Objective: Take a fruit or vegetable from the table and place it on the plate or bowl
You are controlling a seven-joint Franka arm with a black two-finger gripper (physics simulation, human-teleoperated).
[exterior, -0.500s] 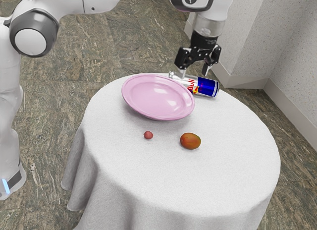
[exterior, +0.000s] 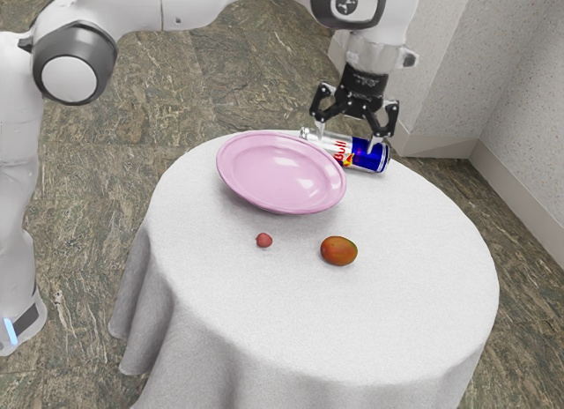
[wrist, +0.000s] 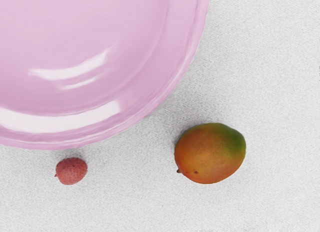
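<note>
Mango (exterior: 338, 250), orange-red with a green patch at one end, lies on its side on the white cloth of the round table (exterior: 308, 338), near the middle of the top in the exterior view. It is well apart from the gripper (exterior: 352, 134), which hangs at the far side of the table. The jaws stand spread wide and point down, and they grip nothing. Directly beneath them a blue and silver drink can (exterior: 361, 152) lies on its side. I cannot tell whether either fingertip brushes it.

Between the mango and the jaws come the can and the rim of the pink plate (exterior: 280, 173) on the exterior view's right. The fruit is therefore on the near side of the plate and the hand on the far side. The plate is shallow and glossy, and it has nothing on it.

In the wrist view the mango (wrist: 210, 153) lies near the plate's rim (wrist: 192, 67) without touching it, with a strip of bare cloth between them. A small red fruit with a bumpy skin (wrist: 71, 171) lies on the cloth too, close to the same rim and apart from the mango. In the exterior view this small red fruit (exterior: 263, 241) lies toward the exterior view's left of the mango, with open cloth between the two.
</note>
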